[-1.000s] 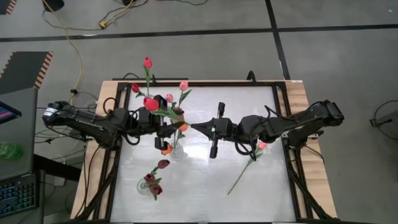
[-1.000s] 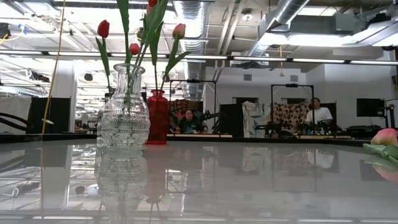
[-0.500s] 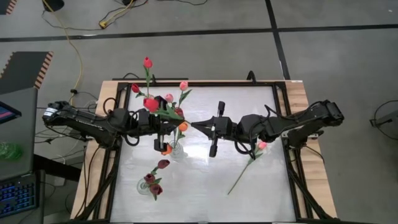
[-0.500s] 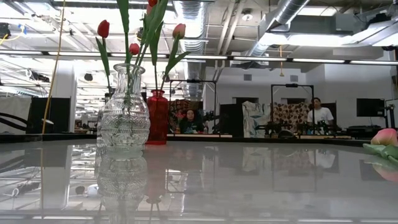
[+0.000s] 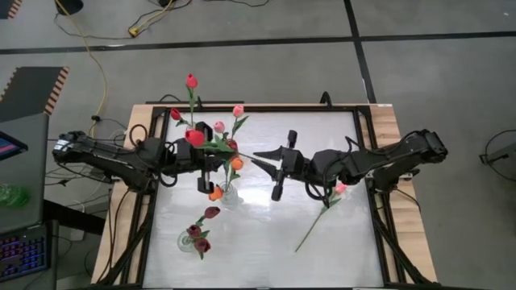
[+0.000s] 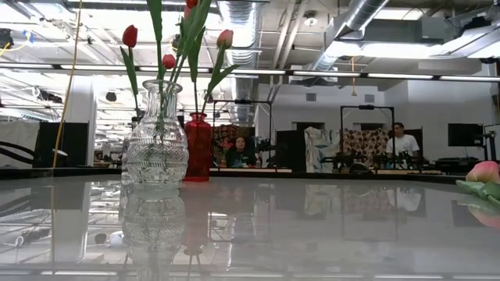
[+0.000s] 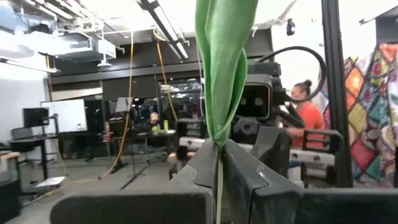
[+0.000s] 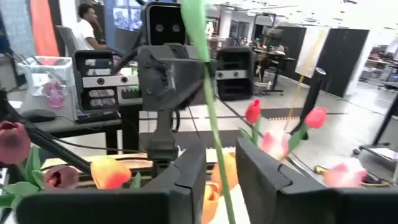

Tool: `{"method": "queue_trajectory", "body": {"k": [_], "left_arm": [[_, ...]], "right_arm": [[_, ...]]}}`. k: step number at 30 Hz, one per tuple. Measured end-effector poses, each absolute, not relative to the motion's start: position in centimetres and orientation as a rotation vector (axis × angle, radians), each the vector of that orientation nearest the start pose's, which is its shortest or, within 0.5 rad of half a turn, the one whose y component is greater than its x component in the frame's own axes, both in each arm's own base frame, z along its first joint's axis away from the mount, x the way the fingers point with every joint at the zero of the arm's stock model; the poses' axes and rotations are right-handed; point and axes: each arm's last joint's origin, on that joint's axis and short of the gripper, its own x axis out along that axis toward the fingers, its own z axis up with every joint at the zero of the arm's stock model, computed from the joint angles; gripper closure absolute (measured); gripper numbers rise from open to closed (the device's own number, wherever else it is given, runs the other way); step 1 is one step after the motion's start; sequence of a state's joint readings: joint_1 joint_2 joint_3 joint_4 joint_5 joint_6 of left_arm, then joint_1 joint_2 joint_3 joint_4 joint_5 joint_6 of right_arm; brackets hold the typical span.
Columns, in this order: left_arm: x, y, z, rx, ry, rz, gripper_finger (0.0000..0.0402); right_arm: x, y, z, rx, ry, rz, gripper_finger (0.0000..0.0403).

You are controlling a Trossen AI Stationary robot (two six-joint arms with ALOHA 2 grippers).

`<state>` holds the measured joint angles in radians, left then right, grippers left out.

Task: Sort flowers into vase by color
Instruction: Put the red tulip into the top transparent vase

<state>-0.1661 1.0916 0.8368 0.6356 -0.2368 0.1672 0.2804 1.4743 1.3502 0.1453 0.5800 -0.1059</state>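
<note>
A red tulip stands upright between my two arms above the table's middle, its head (image 5: 194,135) and long leaf (image 7: 224,62) up. My left gripper (image 7: 219,168) (image 5: 229,152) is shut on its stem. My right gripper (image 8: 217,168) (image 5: 260,155) faces it from the right, open, a finger on either side of the same stem (image 8: 211,124); whether they touch it I cannot tell. Red tulips fill a clear glass vase (image 6: 156,140), pink ones a red vase. Orange ones (image 5: 222,189) and maroon ones (image 5: 196,238) stand in two other vases. My left gripper pinches the tulip's thin green stem (image 7: 218,186) between its two fingers, just below where the leaf joins it. The fingers come about level from the table's left and lie across the stem. The flower stands upright in the hold, clear of the table.
A pink tulip (image 5: 322,211) lies flat on the table at the right, under my right arm; its head (image 6: 484,170) shows at the low view's right edge. A red vase (image 6: 197,148) stands behind the glass one. People sit in the room beyond.
My left gripper has shut on the red tulip's stem. My right gripper, shut on that stem a second ago, has parted its fingers and swung its tips slightly toward the far edge. The flower stays upright where it was.
</note>
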Motion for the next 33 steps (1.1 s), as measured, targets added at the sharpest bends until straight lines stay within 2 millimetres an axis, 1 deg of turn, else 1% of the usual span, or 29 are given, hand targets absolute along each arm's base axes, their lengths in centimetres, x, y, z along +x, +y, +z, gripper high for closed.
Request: {"method": "queue_trajectory", "body": {"k": [3, 6, 13, 17, 22, 28, 33], "left_arm": [[22.5, -3.0, 37.7, 0.101, -0.363, 0.134, 0.04], [20.7, -2.6, 38.6, 0.114, -0.372, 0.193, 0.04], [16.1, -1.5, 40.4, 0.096, -0.413, 0.3, 0.04], [13.4, -0.9, 41.3, 0.096, -0.451, 0.383, 0.04], [10.6, -0.1, 41.9, 0.1, -0.475, 0.501, 0.04], [7.7, 0.6, 42.4, 0.095, -0.493, 0.647, 0.04], [5.9, 1.3, 42.4, 0.084, -0.451, 0.814, 0.04]], "right_arm": [[31.8, 7.5, 40.2, -0.109, 0.026, -0.317, 0.0269], [30.6, 7.1, 40.8, -0.126, 0.061, -0.316, 0.0257], [28.3, 6.5, 41.4, -0.161, 0.137, -0.314, 0.0251], [27.9, 6.3, 41.3, -0.176, 0.169, -0.312, 0.0251], [27.9, 6.3, 41.2, -0.179, 0.176, -0.312, 0.0251], [27.9, 6.3, 41.2, -0.176, 0.175, -0.312, 0.0251], [27.9, 6.3, 41.2, -0.177, 0.175, -0.312, 0.0251]]}}
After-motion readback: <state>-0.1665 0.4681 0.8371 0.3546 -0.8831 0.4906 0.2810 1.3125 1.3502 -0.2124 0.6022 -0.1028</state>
